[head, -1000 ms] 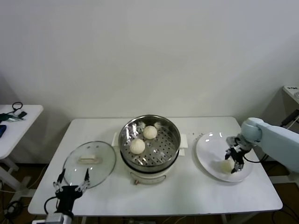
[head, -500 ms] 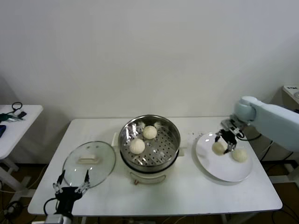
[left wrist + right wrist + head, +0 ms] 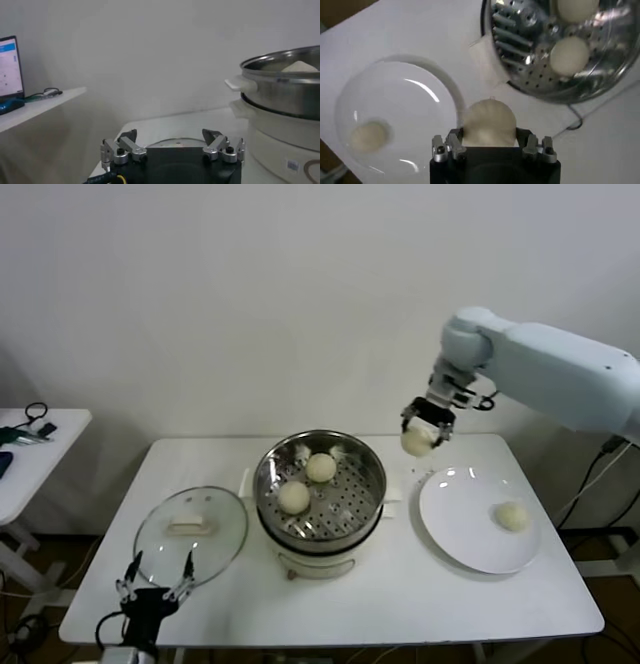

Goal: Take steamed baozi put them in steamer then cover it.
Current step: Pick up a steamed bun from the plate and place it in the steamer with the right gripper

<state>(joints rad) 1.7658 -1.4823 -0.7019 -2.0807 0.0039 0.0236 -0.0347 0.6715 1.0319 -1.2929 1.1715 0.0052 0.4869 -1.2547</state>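
My right gripper (image 3: 420, 436) is shut on a cream-white baozi (image 3: 415, 442) and holds it in the air between the steamer (image 3: 320, 489) and the white plate (image 3: 470, 534). In the right wrist view the held baozi (image 3: 488, 122) fills the jaws. Two baozi (image 3: 321, 467) (image 3: 294, 497) lie on the steamer's perforated tray. One baozi (image 3: 511, 516) remains on the plate. The glass cover (image 3: 191, 532) lies flat on the table left of the steamer. My left gripper (image 3: 152, 582) is open and empty at the table's front edge, below the cover.
A small side table (image 3: 30, 454) with cables stands at the far left. The steamer's pot and white handle (image 3: 240, 84) show close in the left wrist view. The white table (image 3: 400, 604) ends near my left gripper.
My right gripper took a baozi from the plate, lifted it and carried it up and left toward the steamer. One baozi stays on the plate. The left arm has not moved.
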